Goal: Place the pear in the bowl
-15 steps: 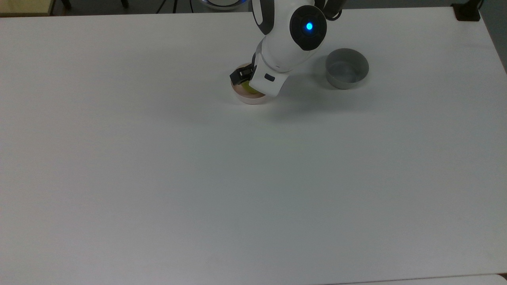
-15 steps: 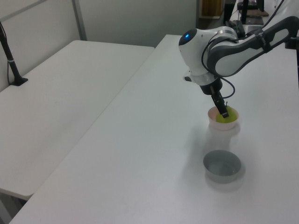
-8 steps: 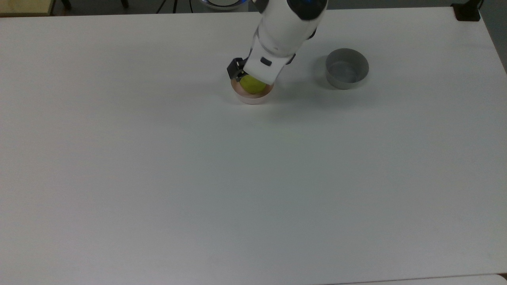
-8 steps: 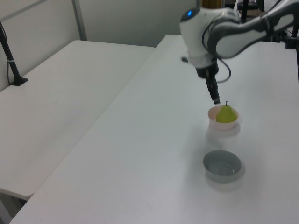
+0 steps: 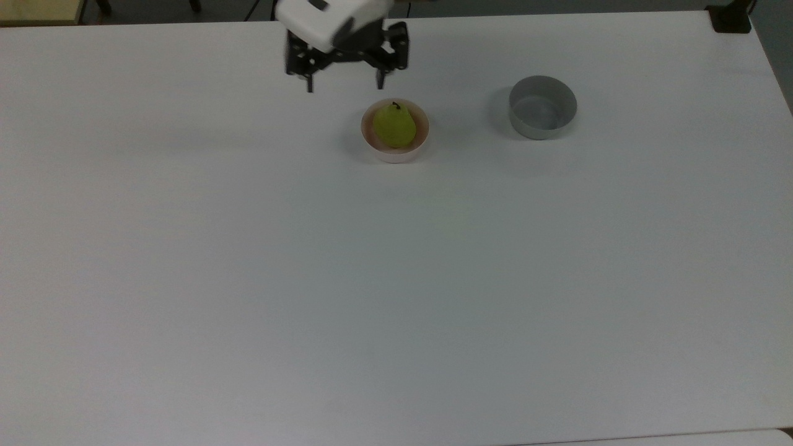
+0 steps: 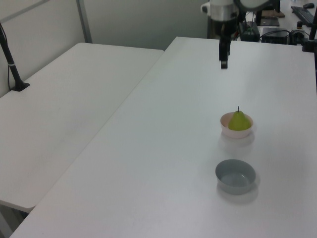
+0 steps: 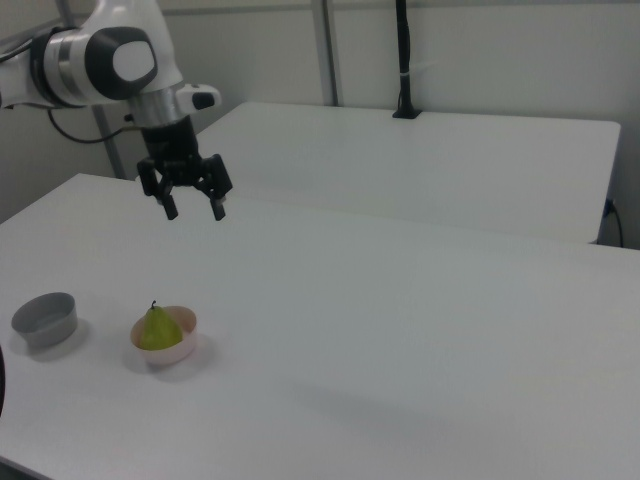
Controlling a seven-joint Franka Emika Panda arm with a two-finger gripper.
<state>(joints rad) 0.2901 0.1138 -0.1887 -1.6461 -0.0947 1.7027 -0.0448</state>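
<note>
Overhead, my hand (image 5: 344,82) hangs in the air with its two fingers spread wide apart, holding nothing and touching nothing. Below it and well apart, the pear (image 5: 394,125) sits stem-up inside the pale pink bowl (image 5: 370,140) on the white bench (image 5: 396,279). To the top view's right of that stands a grey bowl (image 5: 543,107), separate from it.

Pear (image 7: 157,330) upright in pink bowl (image 7: 181,349) — jaws apart, well above.
</note>
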